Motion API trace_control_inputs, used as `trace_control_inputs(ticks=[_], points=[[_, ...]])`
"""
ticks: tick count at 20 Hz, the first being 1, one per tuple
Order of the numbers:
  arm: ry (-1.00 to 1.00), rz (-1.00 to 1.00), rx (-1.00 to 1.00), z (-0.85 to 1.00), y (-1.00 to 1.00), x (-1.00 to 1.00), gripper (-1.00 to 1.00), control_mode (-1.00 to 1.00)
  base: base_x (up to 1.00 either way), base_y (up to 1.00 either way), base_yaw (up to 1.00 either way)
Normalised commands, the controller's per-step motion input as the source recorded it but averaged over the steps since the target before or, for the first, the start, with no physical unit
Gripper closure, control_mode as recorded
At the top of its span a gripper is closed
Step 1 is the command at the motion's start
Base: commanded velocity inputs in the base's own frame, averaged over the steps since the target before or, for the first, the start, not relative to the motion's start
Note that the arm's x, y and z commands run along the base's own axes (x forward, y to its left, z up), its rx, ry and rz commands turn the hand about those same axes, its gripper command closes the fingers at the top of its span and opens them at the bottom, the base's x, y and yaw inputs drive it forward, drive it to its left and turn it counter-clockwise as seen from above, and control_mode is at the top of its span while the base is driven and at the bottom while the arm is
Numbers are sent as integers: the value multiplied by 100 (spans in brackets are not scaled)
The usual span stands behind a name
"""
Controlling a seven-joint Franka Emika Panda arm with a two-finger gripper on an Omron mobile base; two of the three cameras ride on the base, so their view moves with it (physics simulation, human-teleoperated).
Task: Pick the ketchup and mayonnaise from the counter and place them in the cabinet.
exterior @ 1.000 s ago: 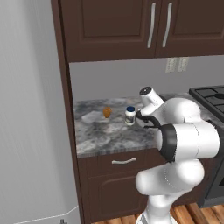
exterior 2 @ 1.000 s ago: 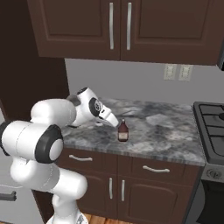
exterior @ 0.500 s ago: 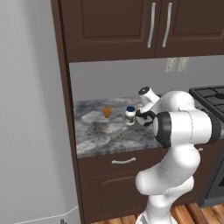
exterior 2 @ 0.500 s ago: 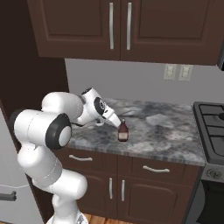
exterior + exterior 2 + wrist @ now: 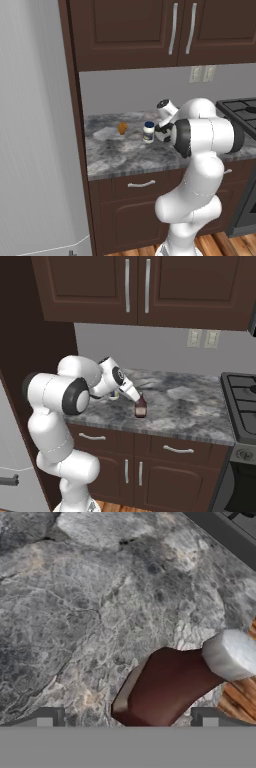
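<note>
Ketchup (image 5: pixel 170 687) sits btwn the wide-open fingers (image 5: pixel 47 718); bare counter (image 5: pixel 75 612) all round it; mayo (image 5: pixel 148 132) well apart.

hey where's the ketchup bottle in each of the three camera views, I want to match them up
Left base view: I can't make it out; the arm covers that stretch of the counter.
Right base view: the ketchup stands upright near the counter's front edge, just under the claw.
Hand view: lower centre, dark body between the two fingertips, pale cap to the right.
Shared landmark: the grey speckled counter.
</note>
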Motion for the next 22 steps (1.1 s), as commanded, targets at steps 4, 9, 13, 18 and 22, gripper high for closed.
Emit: trace_control_inputs(ticks=[4, 9, 13, 18, 22], points=[[0, -8, -1, -16, -2, 15, -100, -100, 0, 0, 0], [0, -9, -3, -11, -14, 18, -100, -100, 0, 0, 0], [-3, -10, -4, -4, -23, 8, -100, -100, 0, 0, 0], [-5, -9, -4, 0, -25, 0, -100, -100, 0, 0, 0], [-3, -9, -5, 0, -18, 5, -100, -100, 0, 0, 0]])
